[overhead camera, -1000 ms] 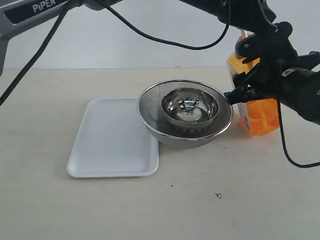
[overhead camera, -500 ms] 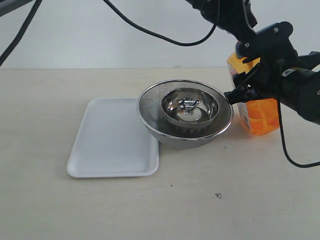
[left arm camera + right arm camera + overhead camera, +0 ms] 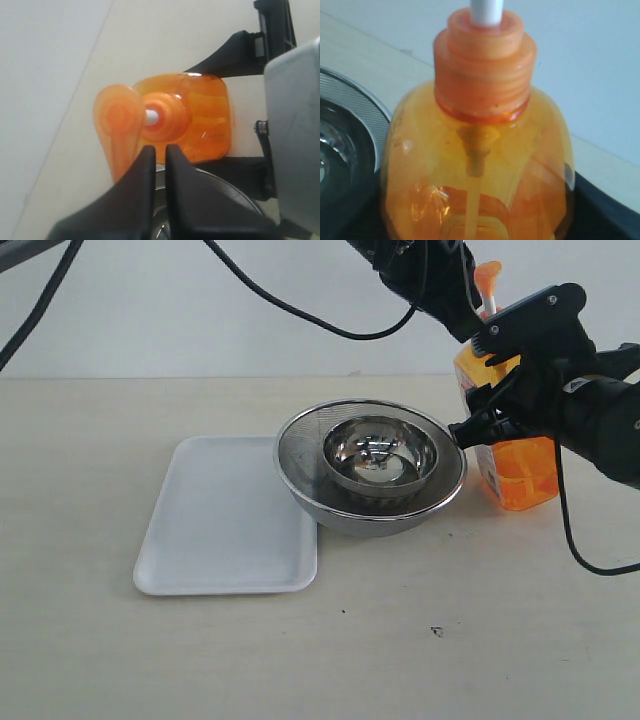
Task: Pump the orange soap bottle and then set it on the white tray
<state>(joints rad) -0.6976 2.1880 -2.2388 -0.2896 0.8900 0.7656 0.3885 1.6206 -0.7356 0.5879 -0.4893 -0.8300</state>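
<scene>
Your pale bench (image 3: 480, 660) runs up to a white wall (image 3: 150, 320). Your right end effector (image 3: 495, 390) is clamped on the orange soap bottle (image 3: 525, 475), which stands on the bench just right of the nested steel bowls (image 3: 372, 455). Your left end effector (image 3: 159, 149), jaws slightly apart, hangs just above the pump head (image 3: 120, 125); you cannot tell whether they touch. The white tray (image 3: 215, 530) lies left of the bowls.

In front of me: small shiny steel bowl (image 3: 378, 455) nested inside a bigger mesh-sided bowl (image 3: 300, 485), both upright on the beige table (image 3: 300, 670). Tiny dark speck (image 3: 437, 631) on the tabletop, well apart from them. Plain white wall (image 3: 150, 320) behind.
</scene>
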